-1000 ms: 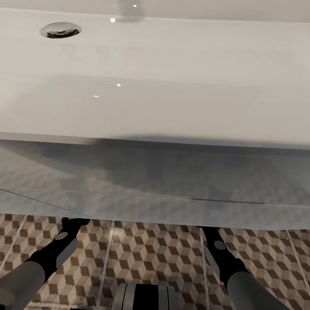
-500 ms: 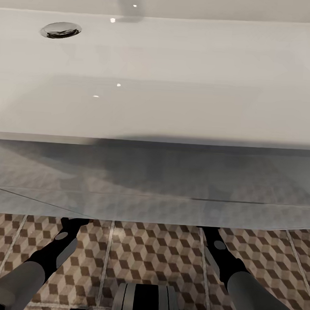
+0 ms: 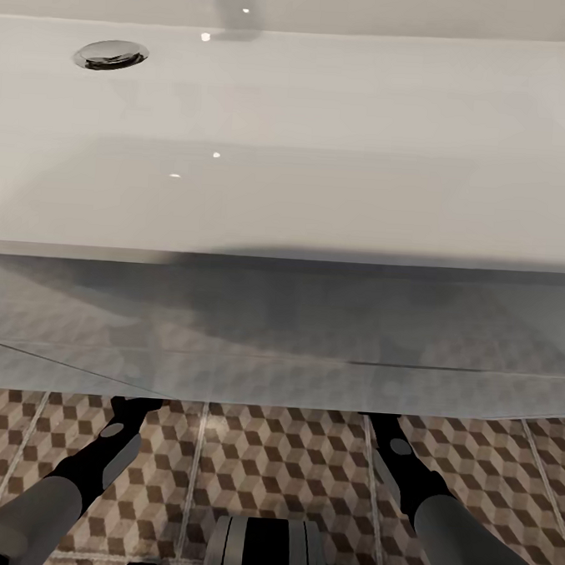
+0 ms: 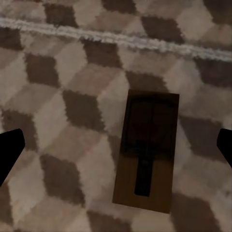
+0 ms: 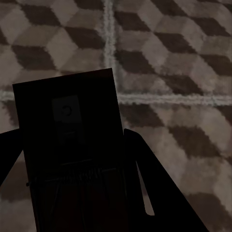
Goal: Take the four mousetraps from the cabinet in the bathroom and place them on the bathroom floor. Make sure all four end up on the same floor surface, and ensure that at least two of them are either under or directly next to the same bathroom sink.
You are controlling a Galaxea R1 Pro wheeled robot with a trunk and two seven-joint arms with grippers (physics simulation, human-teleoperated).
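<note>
Patterned bathroom floor (image 3: 288, 458) of brown, beige and white cube tiles with pale grout lines fills the lower strip of the head view, while a broad glossy white sink basin (image 3: 324, 151) with a chrome drain (image 3: 111, 55) at about 11 o'clock spreads above it, its pale grey front panel (image 3: 279, 332) hanging over the tiles. At 7 o'clock the left arm reaches forward, black and grey, and its left end effector (image 3: 137, 406) slips beneath the panel's lower edge. From the left wrist camera its two dark fingertips (image 4: 9, 150) stand wide apart with nothing between them, and a small flat tan-brown mousetrap (image 4: 147, 150) with dark wire parts lies flat on the tiles between them, untouched. At 5 o'clock the right arm reaches forward likewise, the right end effector (image 3: 383, 422) also under the panel. From the right wrist camera, a second flat brown mousetrap (image 5: 67, 145), dim in shadow, sits clamped between its dark fingers (image 5: 154, 193), held above the tiled floor.
</note>
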